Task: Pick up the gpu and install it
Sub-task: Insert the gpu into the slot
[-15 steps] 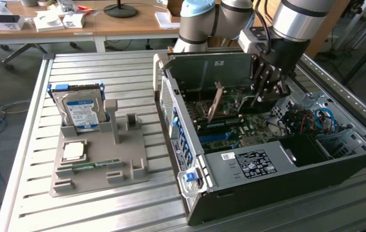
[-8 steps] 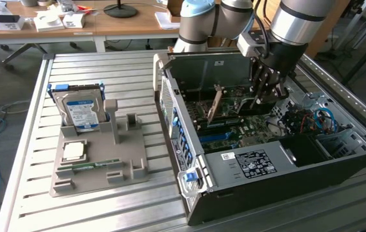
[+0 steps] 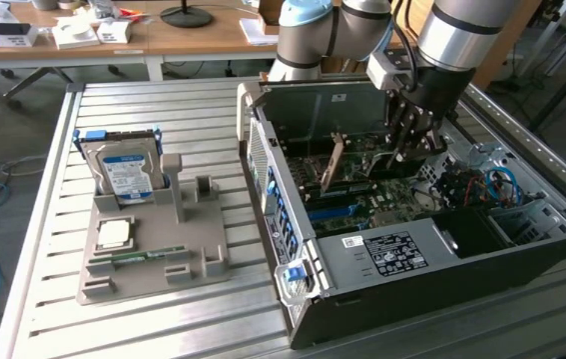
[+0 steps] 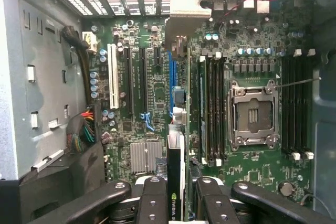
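Workshop room, wooden desks behind; slatted metal tabletop (image 3: 163, 329) bearing a grey fixture (image 3: 153, 262) with a hard drive (image 3: 126, 173), and beside it an open computer case (image 3: 443, 277).

Item: gpu (image 4: 174, 205). Stands on edge inside the case, above the motherboard (image 4: 152, 82), close beside the blue slot (image 4: 171, 72) and next to the memory slots (image 4: 212, 108).

Tool (image 4: 182, 184): inside the case, set to either side of the card's near edge. It clamps the card.

Hazards, as judged:
- Card edge off line with its slot, so that downward pressure bends the card or scars the board.
- Card leaning, so that it tips over if the hold is slack.
- Neighbouring memory latches struck by the tool.
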Motion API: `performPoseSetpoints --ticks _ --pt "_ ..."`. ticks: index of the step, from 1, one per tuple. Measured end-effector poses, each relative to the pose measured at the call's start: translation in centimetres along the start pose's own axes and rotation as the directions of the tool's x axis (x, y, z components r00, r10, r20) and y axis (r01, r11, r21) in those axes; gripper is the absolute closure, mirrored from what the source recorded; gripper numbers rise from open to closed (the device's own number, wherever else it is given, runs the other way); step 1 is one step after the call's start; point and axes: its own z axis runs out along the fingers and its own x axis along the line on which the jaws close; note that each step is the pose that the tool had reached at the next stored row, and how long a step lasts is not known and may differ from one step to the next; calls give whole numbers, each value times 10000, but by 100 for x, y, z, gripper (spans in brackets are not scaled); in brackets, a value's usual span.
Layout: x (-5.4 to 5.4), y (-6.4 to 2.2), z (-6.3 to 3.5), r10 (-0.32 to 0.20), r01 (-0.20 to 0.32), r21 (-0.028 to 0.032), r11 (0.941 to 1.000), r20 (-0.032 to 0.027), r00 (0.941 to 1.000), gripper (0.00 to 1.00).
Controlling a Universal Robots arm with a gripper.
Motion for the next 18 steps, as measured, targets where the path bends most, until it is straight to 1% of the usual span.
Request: performPoseSetpoints --ticks 3,7,14,18 --pt "-12 8 1 -58 58 -3 10000 -7 10000 74" --pt "-18 44 9 -76 76 0 10000 -7 10000 74" --pt "-15 57 67 -208 208 37 9998 -5 9998 74" --pt "-13 60 101 -390 390 43 9992 -6 9992 74"
